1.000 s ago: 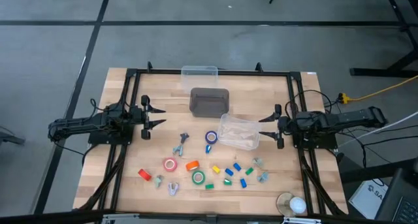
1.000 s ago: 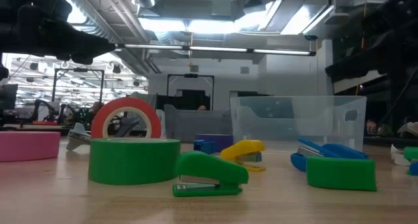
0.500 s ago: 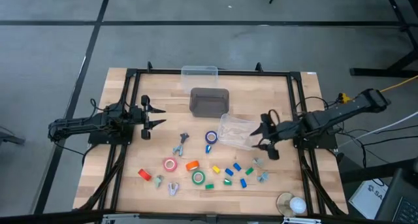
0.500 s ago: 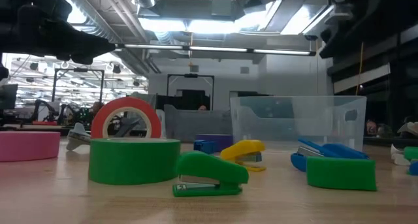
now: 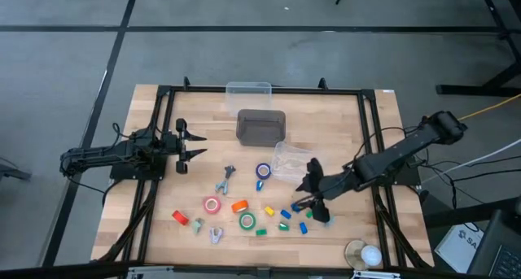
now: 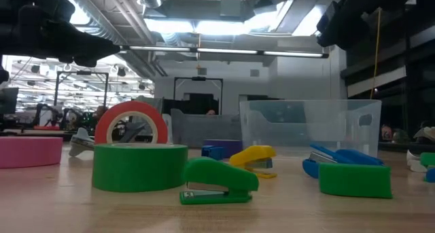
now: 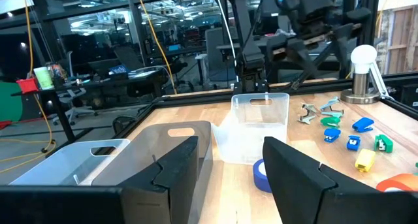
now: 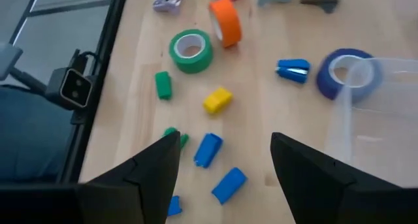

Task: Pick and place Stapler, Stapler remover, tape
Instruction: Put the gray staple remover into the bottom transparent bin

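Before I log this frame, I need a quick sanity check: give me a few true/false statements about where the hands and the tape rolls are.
1. The right hand is out over the small staplers with its fingers apart. True.
2. The left hand holds a tape roll. False: it waits open and empty at the table's left side.
3. The green tape roll lies flat on the wood. True.
4. The blue tape roll sits inside the dark bin. False: it is on the table beside the clear bin.
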